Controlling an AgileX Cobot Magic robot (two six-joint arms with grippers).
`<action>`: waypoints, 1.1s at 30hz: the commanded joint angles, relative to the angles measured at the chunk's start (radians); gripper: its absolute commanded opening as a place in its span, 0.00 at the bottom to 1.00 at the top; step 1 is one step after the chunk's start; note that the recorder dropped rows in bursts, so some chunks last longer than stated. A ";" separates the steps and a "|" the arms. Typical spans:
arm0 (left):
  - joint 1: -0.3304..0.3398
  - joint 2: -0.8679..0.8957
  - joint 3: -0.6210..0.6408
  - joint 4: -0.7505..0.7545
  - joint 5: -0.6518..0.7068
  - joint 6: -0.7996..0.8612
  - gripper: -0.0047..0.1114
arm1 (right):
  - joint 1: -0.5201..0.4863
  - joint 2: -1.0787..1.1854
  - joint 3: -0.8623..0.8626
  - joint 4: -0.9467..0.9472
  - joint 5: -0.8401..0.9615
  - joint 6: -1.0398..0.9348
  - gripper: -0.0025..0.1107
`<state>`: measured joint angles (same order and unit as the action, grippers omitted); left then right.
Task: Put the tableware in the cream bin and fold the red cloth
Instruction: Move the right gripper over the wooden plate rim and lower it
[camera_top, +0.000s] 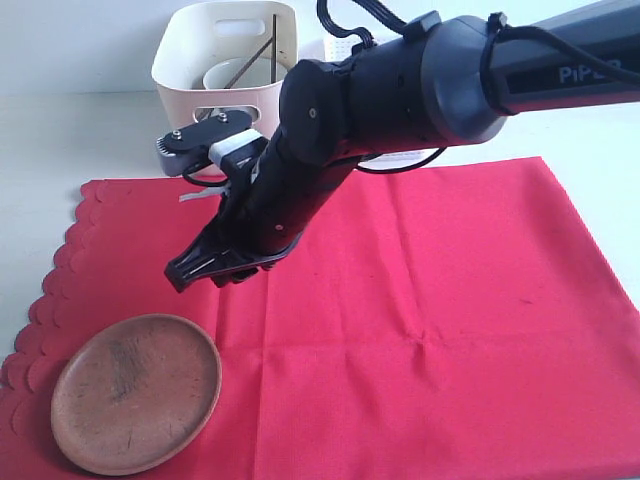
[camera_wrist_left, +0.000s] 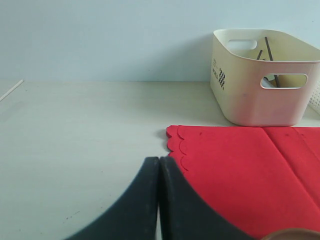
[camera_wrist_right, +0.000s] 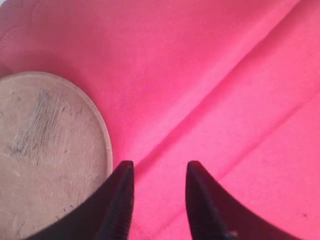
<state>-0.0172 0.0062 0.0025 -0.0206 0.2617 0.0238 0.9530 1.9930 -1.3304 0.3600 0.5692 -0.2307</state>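
Note:
The red cloth (camera_top: 420, 300) lies spread flat, its scalloped edge at the left. A round brown wooden plate (camera_top: 136, 391) rests on its near left corner. My right gripper (camera_top: 205, 268) hangs above the cloth just beyond the plate, open with nothing between its fingers; its wrist view shows the plate (camera_wrist_right: 45, 155) beside the gripper (camera_wrist_right: 160, 167). The cream bin (camera_top: 228, 75) stands behind the cloth with a white bowl (camera_top: 232, 74) and dark chopsticks (camera_top: 272, 45) inside. My left gripper (camera_wrist_left: 159, 161) is shut and empty, held high by the cloth's scalloped corner (camera_wrist_left: 175, 145), facing the bin (camera_wrist_left: 265, 80).
A white lattice basket (camera_wrist_left: 315, 97) stands right beside the cream bin, only its edge showing. Bare pale table (camera_wrist_left: 75, 130) stretches to the left of the cloth. The right arm's black body (camera_top: 400, 90) crosses above the cloth's back part.

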 joint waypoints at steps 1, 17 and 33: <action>-0.005 -0.006 -0.003 0.001 -0.006 -0.002 0.06 | 0.000 -0.004 0.000 0.033 0.018 -0.002 0.34; -0.005 -0.006 -0.003 0.001 -0.006 -0.002 0.06 | 0.000 0.107 -0.002 0.254 0.024 -0.054 0.34; -0.005 -0.006 -0.003 0.001 -0.006 -0.002 0.06 | 0.000 0.173 -0.002 0.397 0.047 -0.192 0.34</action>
<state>-0.0172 0.0062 0.0025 -0.0206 0.2617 0.0238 0.9530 2.1437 -1.3304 0.7412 0.6047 -0.3975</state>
